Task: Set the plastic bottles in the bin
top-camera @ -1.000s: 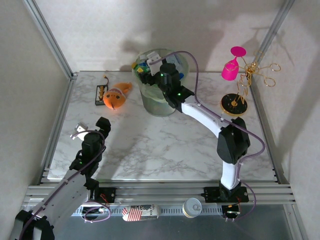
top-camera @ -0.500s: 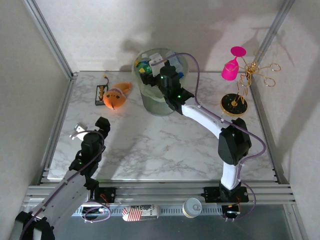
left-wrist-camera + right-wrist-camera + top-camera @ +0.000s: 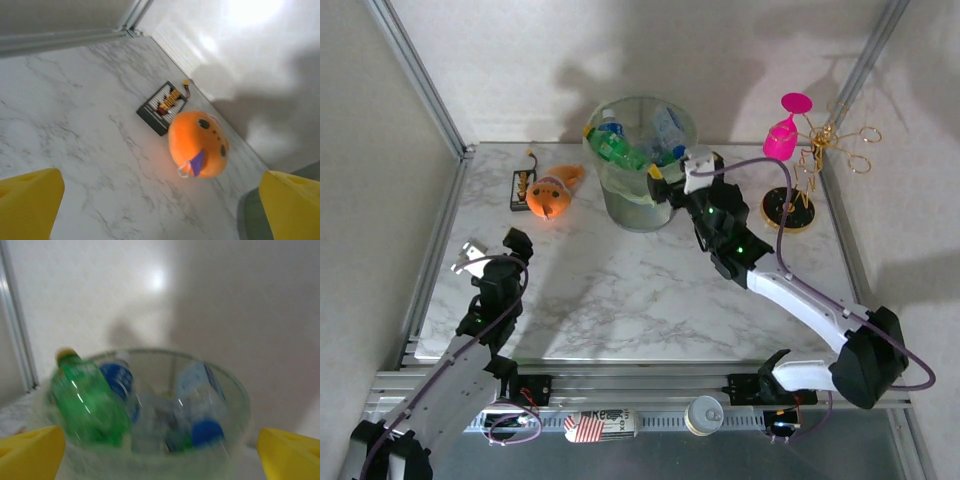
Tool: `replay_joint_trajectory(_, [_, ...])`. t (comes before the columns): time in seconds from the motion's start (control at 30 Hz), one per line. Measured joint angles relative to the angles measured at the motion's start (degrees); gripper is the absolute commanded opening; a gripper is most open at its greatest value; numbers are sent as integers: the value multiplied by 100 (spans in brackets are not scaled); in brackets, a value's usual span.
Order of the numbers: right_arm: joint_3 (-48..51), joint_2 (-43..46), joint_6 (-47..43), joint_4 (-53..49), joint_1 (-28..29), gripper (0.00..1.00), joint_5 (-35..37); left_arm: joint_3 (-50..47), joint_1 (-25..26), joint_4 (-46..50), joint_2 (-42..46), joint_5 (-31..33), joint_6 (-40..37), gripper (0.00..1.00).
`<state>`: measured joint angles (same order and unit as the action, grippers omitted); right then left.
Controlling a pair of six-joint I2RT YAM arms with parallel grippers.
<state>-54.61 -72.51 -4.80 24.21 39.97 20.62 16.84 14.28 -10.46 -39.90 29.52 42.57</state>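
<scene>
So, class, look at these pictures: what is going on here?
Two robot arms are putting plastic bottles into a bin. Green and clear bottles lie piled in the pale-green bin at the far side of the table. The right gripper hangs open and empty just beside it. The left gripper, also open, hovers low at the left, facing an orange plush toy.

White marble counter (image 3: 620, 290) with a few random bits on it. An orange plush toy (image 3: 548, 194) lies up around 10 o'clock, and a small black board (image 3: 522, 187) with wires on it sits just beside the toy, on its 9 o'clock side. Over at 2 o'clock there's a gold wire stand (image 3: 835, 145) on a round black base (image 3: 787, 208), with a pink goblet (image 3: 783, 133) tilted up against it. Can't tell if it's hooked on. Down at 6 o'clock, off the counter on the metal rail (image 3: 640, 385), a striped can (image 3: 600, 425) lies on its side near an upright can (image 3: 705, 414).
</scene>
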Motion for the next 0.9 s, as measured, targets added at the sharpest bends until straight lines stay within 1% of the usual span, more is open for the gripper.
replay_joint_trajectory(0.07, [485, 136, 107, 2, -186, 99, 195, 2, -26, -92, -186, 111, -177, 100])
replay_joint_trajectory(0.17, [1429, 334, 299, 186, -664, 99, 487, 28, -63, -271, -564, 227, -461, 100])
replay_joint_trajectory(0.27, [2212, 396, 549, 402, -1134, 99, 717, 177, -98, -455, -1128, 350, -774, 100])
replay_joint_trajectory(0.43, [3265, 393, 765, 1158, -1851, 99, 1093, 522, -122, -763, -2061, 599, -1272, 99])
replay_joint_trajectory(0.57, [3755, 284, 763, 1978, -2319, 99, 1276, 697, -131, -1036, -2653, 848, -1672, 99])
replay_joint_trajectory(0.7, [4096, -138, 811, 2881, -2745, 99, 1185, 826, -138, -1405, -3158, 1143, -2094, 100])
replay_joint_trajectory(0.8, [4201, -577, 789, 3270, -2914, 99, 1014, 761, -138, -1993, -3523, 1410, -2409, 100])
replay_joint_trajectory(0.9, [4234, -798, 625, 3755, -2957, 99, 789, 627, -140, -2540, -3917, 1513, -2719, 100])
